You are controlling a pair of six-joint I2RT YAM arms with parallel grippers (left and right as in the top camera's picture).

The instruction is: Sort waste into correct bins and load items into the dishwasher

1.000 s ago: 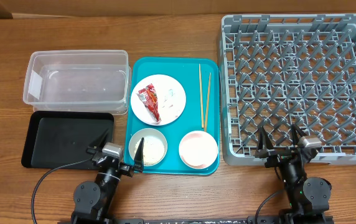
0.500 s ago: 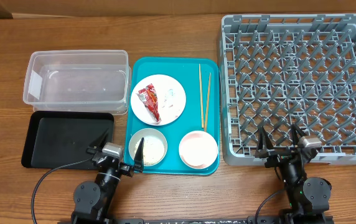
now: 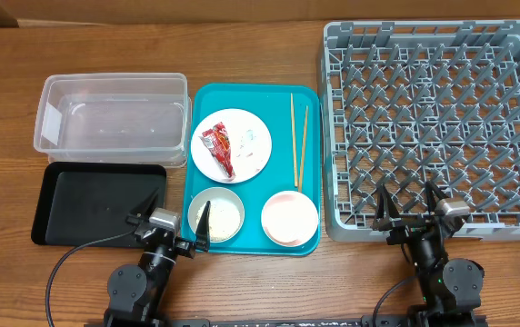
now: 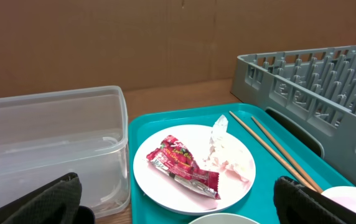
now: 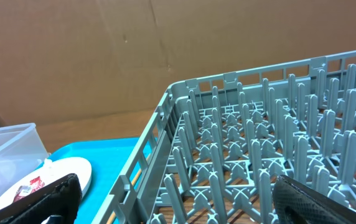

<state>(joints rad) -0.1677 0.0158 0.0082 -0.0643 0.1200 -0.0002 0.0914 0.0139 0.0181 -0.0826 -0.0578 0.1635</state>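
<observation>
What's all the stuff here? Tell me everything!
tub: one, clear, back left
flat tray: one, black, front left
serving tray: one, teal, middle
plate: one, white, on the serving tray
wrapper: one, red, on the plate
chopsticks: two, wooden, serving tray's right side
bowl: one, grey, serving tray's front left
dish: one, pink, beside the bowl
dish rack: one, grey, right
table: one, brown, underneath everything
left gripper: one, black, open, by the bowl
right gripper: one, black, open, by the dish rack
</observation>
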